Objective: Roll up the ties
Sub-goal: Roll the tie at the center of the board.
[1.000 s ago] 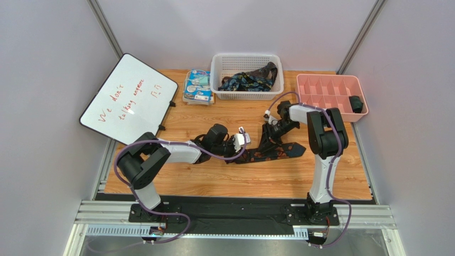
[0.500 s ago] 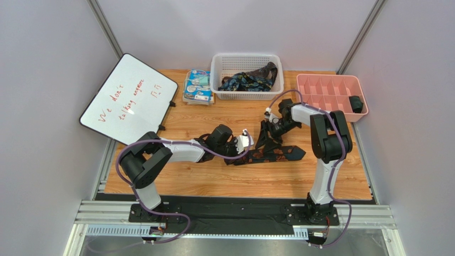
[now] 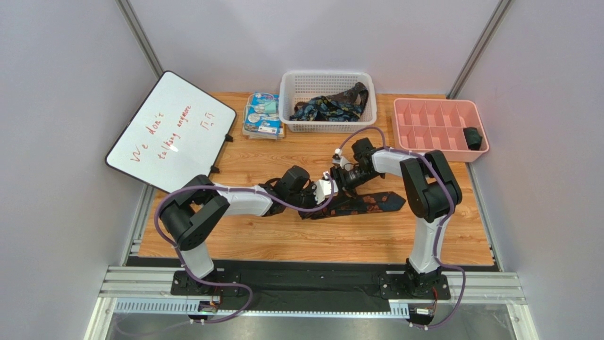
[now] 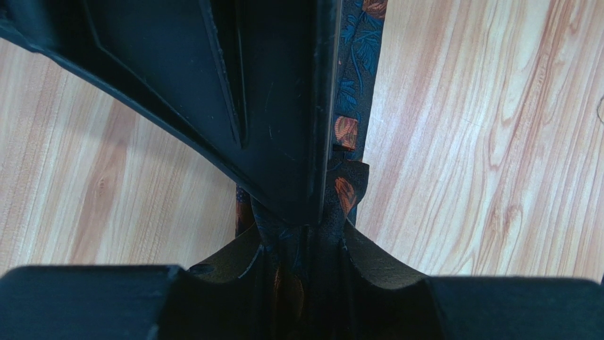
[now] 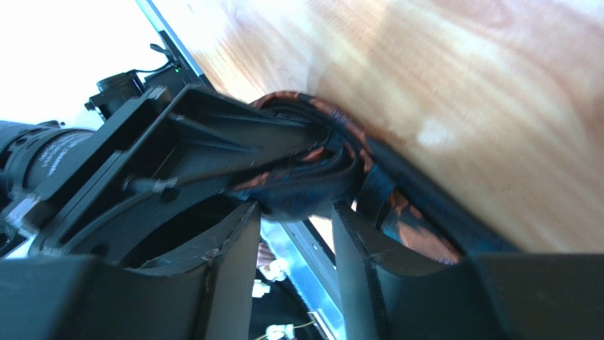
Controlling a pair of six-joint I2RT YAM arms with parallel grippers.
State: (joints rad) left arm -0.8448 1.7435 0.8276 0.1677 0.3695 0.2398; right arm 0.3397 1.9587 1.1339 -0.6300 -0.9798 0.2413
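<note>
At mid-worktop [image 3: 283,241] the left gripper [image 3: 327,188] pinches the coiled end of the tie [image 3: 372,202], whose tail trails right, apparently anchoring the roll while the right gripper [image 3: 340,176], fingers spread, straddles it to wind more.

Work cell seen from above. A rectangular tabletop of light-brown wood-grain laminate [image 3: 283,241] is enclosed on three sides by plain, pale grey panels: a back wall [image 3: 312,35], a left wall [image 3: 57,106] and a right wall [image 3: 546,142]. The two far corners are marked by slanting grey metal posts [image 3: 140,35] [image 3: 484,35]. Silver aluminium rails [image 3: 482,287] are laid along the table's near edge, and a long black plate [image 3: 312,287] is set on them. A white rectangular board with a black rim and red handwriting [image 3: 170,131] is tilted over the table's far left corner. The lighting is soft and even; only faint shadows are cast.
</note>
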